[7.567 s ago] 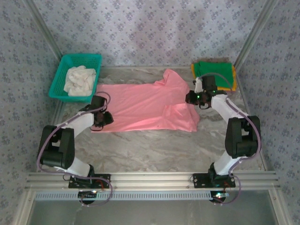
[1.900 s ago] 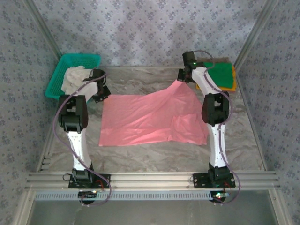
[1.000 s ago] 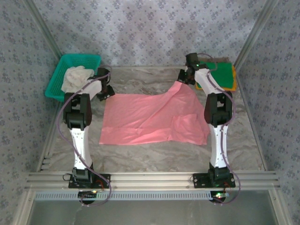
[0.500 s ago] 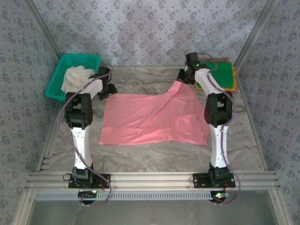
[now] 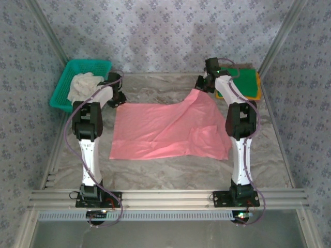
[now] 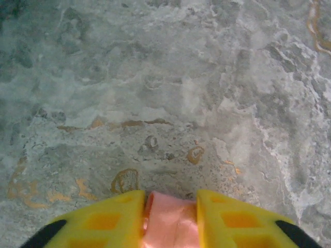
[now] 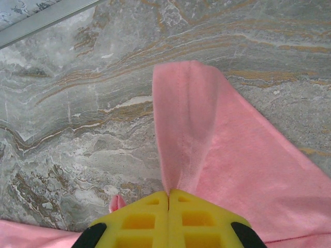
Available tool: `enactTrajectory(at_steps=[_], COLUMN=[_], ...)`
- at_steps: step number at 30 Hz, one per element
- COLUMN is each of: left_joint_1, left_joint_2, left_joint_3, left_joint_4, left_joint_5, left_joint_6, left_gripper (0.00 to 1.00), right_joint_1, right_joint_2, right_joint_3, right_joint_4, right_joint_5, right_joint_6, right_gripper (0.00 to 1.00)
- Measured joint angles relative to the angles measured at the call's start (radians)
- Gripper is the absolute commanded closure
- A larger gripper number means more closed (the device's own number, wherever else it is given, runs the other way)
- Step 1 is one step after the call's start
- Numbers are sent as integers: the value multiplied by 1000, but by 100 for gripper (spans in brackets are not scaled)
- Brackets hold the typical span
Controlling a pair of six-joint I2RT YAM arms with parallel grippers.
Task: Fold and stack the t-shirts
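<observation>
The salmon-pink t-shirt (image 5: 165,129) lies spread across the middle of the marble table (image 5: 170,170). My left gripper (image 5: 118,99) sits at its far left corner. In the left wrist view the yellow fingers (image 6: 103,219) are closing on a bunched fold of pink cloth (image 6: 168,222) between them, low over the table. My right gripper (image 5: 200,85) is shut on the far right corner, holding it raised in a peak. The right wrist view shows that gripper (image 7: 169,194) pinching pink fabric (image 7: 232,155). A folded green t-shirt (image 5: 244,80) rests on an orange-yellow one (image 5: 256,96) at the far right.
A teal mesh basket (image 5: 90,62) holding a crumpled white cloth (image 5: 83,85) stands at the far left, just beyond my left arm. Patterned walls and metal frame rails enclose the table on three sides. Bare marble runs along the near edge.
My left gripper has edged onto the shirt's far left corner and is closing on it. The right gripper keeps its hold on the raised corner and is now still.
</observation>
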Motion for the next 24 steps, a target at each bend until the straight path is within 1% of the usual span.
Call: enactTrajectory(at_steps=[3, 13, 19, 24], left_joint_1=[-2, -6, -9, 13], left_joint_2=[3, -8, -98, -160], left_joint_3=[-2, -26, -166, -260], left_joint_4=[23, 56, 80, 80], left_joint_5=[15, 17, -17, -49], left_joint_6=[8, 27, 49, 64], left_gripper=[100, 100, 100, 100], right_joint_1=[0, -1, -18, -27], right_joint_2=[-2, -18, -48, -59], right_joint_3=[-1, -21, -33, -31], right_joint_4=[2, 10, 11, 24], right_joint_5=[-5, -19, -65, -111], right_joint_6=[0, 3, 23, 53], right_gripper=[99, 100, 100, 100])
